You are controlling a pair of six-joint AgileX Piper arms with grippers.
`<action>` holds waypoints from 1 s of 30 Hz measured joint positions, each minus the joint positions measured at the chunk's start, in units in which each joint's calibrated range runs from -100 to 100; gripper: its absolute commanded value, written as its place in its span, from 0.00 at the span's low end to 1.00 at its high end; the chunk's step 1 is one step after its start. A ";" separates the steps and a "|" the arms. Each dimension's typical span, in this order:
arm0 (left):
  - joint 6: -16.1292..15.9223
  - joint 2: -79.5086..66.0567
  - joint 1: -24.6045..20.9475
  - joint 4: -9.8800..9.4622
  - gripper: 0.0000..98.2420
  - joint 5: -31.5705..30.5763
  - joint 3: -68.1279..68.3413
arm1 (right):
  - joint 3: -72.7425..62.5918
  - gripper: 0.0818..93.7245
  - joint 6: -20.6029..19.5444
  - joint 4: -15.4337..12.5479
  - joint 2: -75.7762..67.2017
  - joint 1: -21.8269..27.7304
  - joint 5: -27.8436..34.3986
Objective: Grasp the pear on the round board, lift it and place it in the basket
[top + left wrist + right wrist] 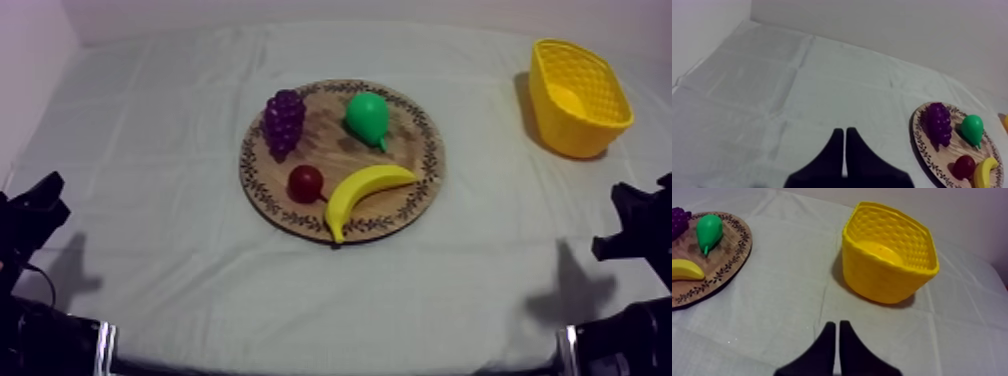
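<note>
Grey-white cloth over the table (180, 290), creased, bearing two things directly. Round wooden board (322, 150) ahead and to the right of the left fingers (832, 160), well apart from them. Yellow basket (882, 283) upright ahead of the right fingers (827, 350), not touching them.

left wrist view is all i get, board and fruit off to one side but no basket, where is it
observer: the yellow basket stands on the cloth at the right arm's side, apart from the wooden board.
operator: anything in it
observer: no, the right wrist view looks into it and nothing lies inside.
operator: what's the right gripper doing
observer: the right gripper is shut on nothing, over bare cloth short of the basket.
</note>
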 measured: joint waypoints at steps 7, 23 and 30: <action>0.00 0.00 0.00 0.00 0.00 0.00 0.00 | 0.00 0.00 0.00 0.00 0.00 -0.25 0.00; 0.00 0.00 0.00 0.00 0.00 0.00 0.00 | 0.00 0.00 0.08 0.00 0.00 -0.30 -0.07; 0.00 0.00 0.00 0.00 0.00 0.00 0.00 | 0.00 0.01 0.24 0.00 0.00 -0.40 -0.07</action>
